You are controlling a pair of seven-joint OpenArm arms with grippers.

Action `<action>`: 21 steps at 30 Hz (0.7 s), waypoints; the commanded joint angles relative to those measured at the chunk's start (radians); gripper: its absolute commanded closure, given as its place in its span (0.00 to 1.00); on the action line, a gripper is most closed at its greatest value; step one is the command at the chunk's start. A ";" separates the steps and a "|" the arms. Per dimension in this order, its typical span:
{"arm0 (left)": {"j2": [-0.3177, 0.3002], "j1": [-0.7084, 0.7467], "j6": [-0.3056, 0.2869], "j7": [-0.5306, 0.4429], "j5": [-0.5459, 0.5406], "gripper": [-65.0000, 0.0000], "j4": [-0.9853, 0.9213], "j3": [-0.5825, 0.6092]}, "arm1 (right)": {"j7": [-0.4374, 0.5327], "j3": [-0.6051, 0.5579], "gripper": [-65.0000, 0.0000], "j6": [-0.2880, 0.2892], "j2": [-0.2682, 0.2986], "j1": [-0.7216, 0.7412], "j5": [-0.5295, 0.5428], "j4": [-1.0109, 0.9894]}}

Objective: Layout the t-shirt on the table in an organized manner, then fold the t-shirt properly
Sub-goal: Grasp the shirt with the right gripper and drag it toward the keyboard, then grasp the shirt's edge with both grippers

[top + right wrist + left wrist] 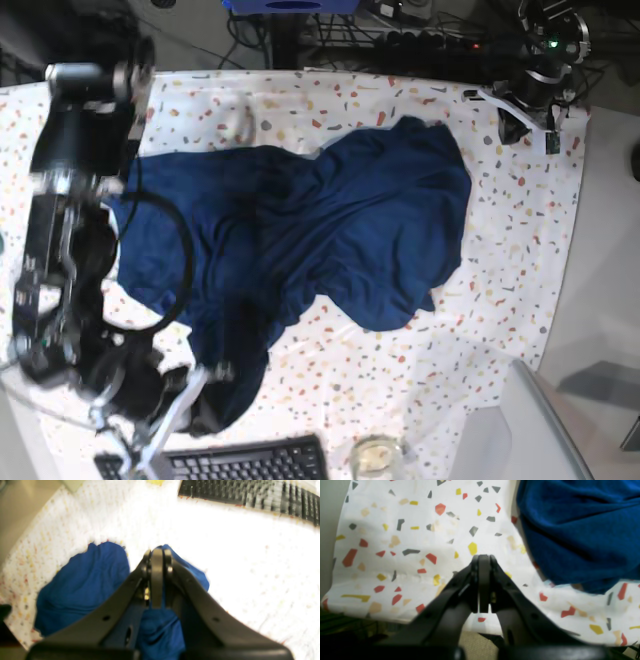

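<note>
The t-shirt (330, 230) lies crumpled and spread across the middle of the table (520, 250), one end trailing toward the keyboard (240, 462) at the table's edge. The right hand (157, 555) is pressed together, pinching a fold of the t-shirt near that keyboard. The left hand (483, 557) is pressed together on nothing, hovering over bare table just beside the t-shirt's far edge.

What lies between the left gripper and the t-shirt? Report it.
Only bare speckled table separates the shut left gripper from the t-shirt, per the left wrist view.
</note>
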 commanded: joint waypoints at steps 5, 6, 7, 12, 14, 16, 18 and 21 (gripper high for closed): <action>-0.005 0.012 0.004 -0.016 -0.009 1.00 0.016 -0.005 | 0.171 -0.003 0.72 -0.002 0.098 0.139 0.004 -0.240; -0.005 0.020 0.004 -0.016 -0.009 1.00 0.016 -0.005 | 0.139 -0.002 0.54 -0.002 0.115 0.141 0.004 -0.239; -0.005 0.023 0.004 -0.016 -0.009 1.00 0.016 -0.005 | 0.102 0.004 0.37 -0.002 0.128 0.124 0.012 -0.219; -0.006 0.041 0.003 -0.016 -0.009 1.00 0.018 -0.006 | 0.037 -0.002 0.25 0.001 0.152 -0.195 0.013 0.137; -0.020 0.052 0.003 -0.018 -0.017 1.00 0.027 -0.006 | 0.023 -0.023 0.31 0.001 0.137 -0.344 0.013 0.257; -0.029 0.052 0.003 -0.018 -0.018 1.00 0.022 -0.011 | 0.039 -0.086 0.30 0.001 0.108 -0.477 0.013 0.311; -0.032 0.048 0.003 -0.018 -0.018 1.00 0.021 -0.044 | 0.074 -0.143 0.29 0.001 0.083 -0.576 0.012 0.311; -0.032 0.041 0.003 -0.018 -0.018 1.00 0.026 -0.052 | 0.158 -0.229 0.30 0.001 0.072 -0.654 0.004 0.259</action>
